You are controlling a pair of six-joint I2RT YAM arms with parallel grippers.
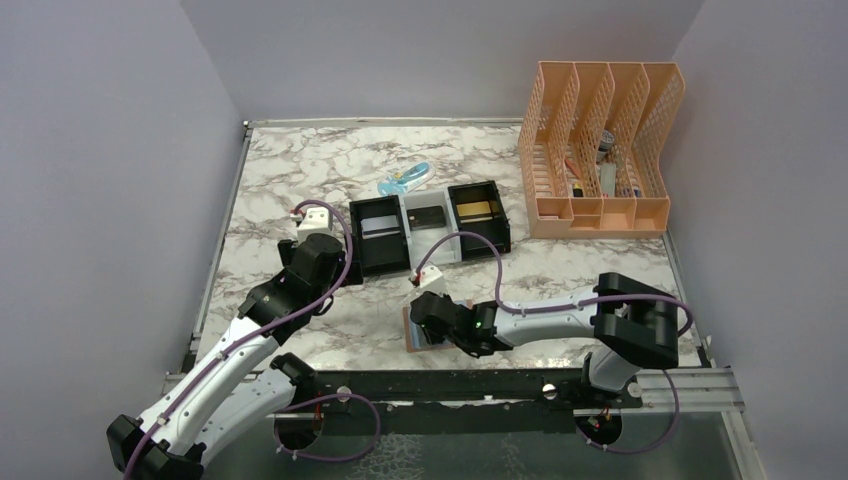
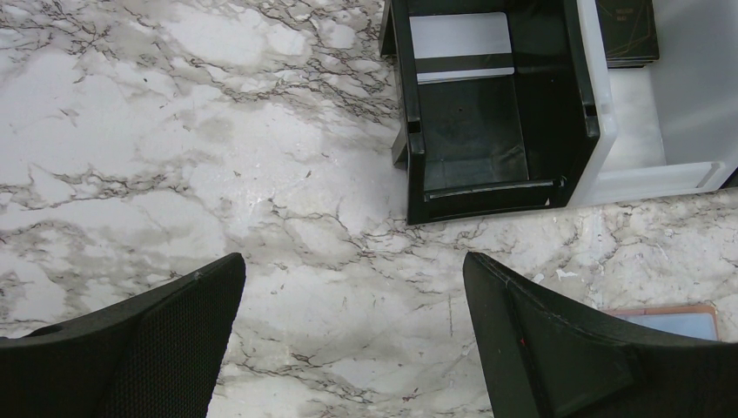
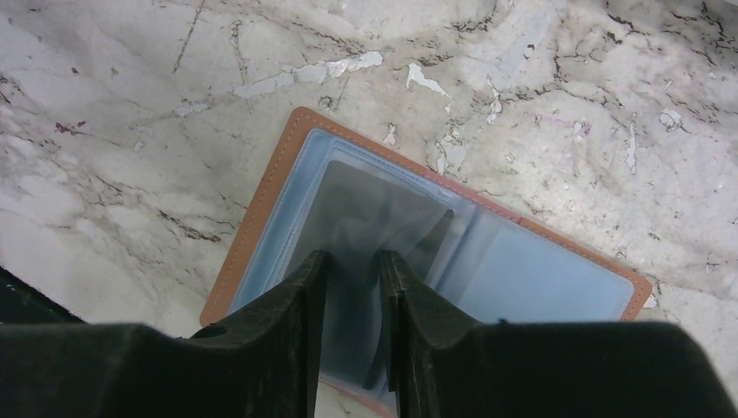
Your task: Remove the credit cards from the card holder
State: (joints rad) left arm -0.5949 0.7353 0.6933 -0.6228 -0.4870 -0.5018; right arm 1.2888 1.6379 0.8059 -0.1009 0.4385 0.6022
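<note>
Here, card holder (image 3: 540, 261) lying open on the marble table (image 3: 130, 104), right gripper (image 3: 352, 257) nearly closed over its blue sleeves, hold unclear, left gripper (image 2: 352, 261) spread wide, empty, silver card (image 2: 459, 48), dark cards (image 2: 627, 30) and gold card (image 1: 477, 208) in the tray (image 2: 487, 193), top dark card's gold print unreadable.

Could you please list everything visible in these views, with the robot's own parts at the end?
card holder: one, tan-brown with pale blue pockets, open on the table under the right gripper
silvery card: one, left tray compartment
dark cards: a small stack, middle compartment
gold card: one, right compartment
tray: one, black and white, mid-table
blue tool: one, behind the tray
file organiser: one, peach, back right, unclear small items inside
table: one, marbled white
left gripper: black, open over bare marble
right gripper: black, fingers nearly together over the holder; grip unclear
</note>
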